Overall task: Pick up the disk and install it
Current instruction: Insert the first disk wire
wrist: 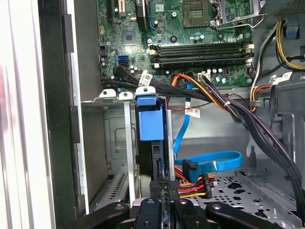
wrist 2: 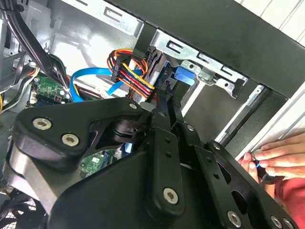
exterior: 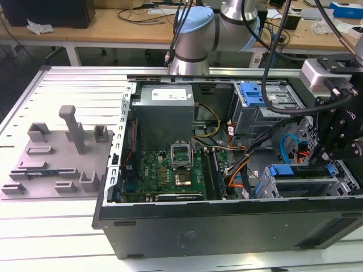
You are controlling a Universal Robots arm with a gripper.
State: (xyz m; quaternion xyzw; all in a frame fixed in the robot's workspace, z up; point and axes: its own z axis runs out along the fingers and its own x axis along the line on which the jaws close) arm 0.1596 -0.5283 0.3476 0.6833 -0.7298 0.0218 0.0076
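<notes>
The disk (wrist: pixel 151 119) stands edge-on in a slot of the metal drive cage (wrist: pixel 110 98), its bright blue frame facing the motherboard. In the second wrist view the blue frame of the disk (wrist 2: pixel 184 76) shows just beyond the black fingers. My gripper (wrist: pixel 164 190) is closed narrowly on the disk's near end, and in the second wrist view the gripper (wrist 2: pixel 169 102) reaches into the cage. In the exterior view the gripper (exterior: pixel 333 158) hangs over the cage at the case's near right corner, beside the disk's blue end (exterior: pixel 281 170).
The open computer case (exterior: pixel 227 221) lies on a white slatted table. Bundled power and blue data cables (wrist: pixel 214 164) run beside the cage. A person's hand (wrist 2: pixel 279 157) rests outside the case wall. A grey fixture plate (exterior: pixel 57 161) lies at the exterior view's left.
</notes>
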